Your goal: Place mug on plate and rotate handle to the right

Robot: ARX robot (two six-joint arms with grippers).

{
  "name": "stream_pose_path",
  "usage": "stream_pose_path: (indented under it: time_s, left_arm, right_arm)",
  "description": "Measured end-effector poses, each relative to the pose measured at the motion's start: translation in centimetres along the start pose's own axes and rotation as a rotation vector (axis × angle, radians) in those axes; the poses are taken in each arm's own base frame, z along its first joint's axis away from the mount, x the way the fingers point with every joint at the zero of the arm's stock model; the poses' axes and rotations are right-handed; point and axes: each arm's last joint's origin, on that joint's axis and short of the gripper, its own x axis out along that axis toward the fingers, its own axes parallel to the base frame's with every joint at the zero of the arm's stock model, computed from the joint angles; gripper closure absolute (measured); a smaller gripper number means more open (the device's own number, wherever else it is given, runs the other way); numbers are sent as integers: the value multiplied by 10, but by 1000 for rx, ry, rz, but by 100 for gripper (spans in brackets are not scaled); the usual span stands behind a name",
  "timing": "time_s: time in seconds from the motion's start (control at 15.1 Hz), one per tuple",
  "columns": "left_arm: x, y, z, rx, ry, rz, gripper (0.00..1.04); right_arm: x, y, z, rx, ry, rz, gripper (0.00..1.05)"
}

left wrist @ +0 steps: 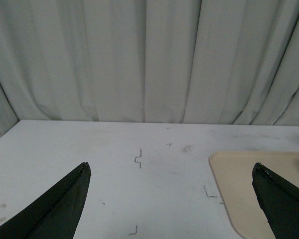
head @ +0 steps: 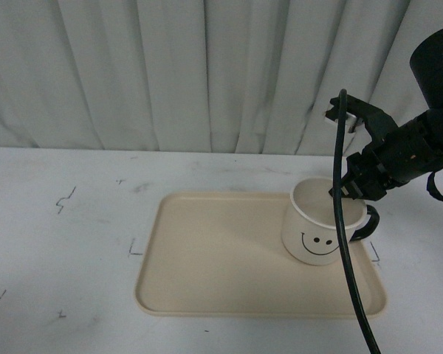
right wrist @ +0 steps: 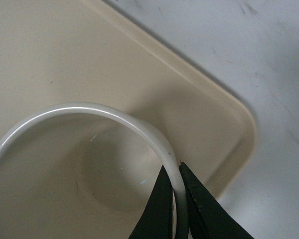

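Mug [head: 319, 230] sits tilted on the plate [head: 207, 251], right end, handle [head: 368, 225] already pointing right. Right end effector [right wrist: 177, 199] pinched narrow on the mug's rim — rotate step looks done; next call: let go, lift clear. Left end effector [left wrist: 172, 199] wide, idle over the counter [left wrist: 114, 164].

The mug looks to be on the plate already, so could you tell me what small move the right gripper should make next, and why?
Probably open the right gripper and lift clear. The mug sits tilted on the plate, its handle already points right, and the fingers pinch the rim, so only the release seems left.
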Motion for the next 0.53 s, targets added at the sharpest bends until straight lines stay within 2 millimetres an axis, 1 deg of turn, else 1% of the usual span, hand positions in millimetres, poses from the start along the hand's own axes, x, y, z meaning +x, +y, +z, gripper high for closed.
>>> stream_pose_path:
  time_s: [0.07, 0.13, 0.2, 0.27, 0.33, 0.4, 0.53]
  left_arm:
    - [0, 0, 0, 0, 0, 0, 7]
    - [0, 0, 0, 0, 0, 0, 7]
    - [0, 0, 0, 0, 0, 0, 7]
    - [0, 0, 0, 0, 0, 0, 7]
    - [0, 0, 0, 0, 0, 0, 7]
    - [0, 0, 0, 0, 0, 0, 7]
    - [0, 0, 0, 0, 0, 0, 7]
  right_arm:
    - [0, 0, 0, 0, 1, 0, 102]
    - [0, 0, -1, -8, 7, 6, 92]
    - [2, 0, -2, -6, 16, 10, 89]
    - [3, 0, -3, -2, 17, 18, 99]
    - [3, -1, -2, -10, 20, 7, 95]
    - [3, -1, -2, -14, 26, 8, 86]
    - [9, -2, -6, -12, 41, 12, 65]
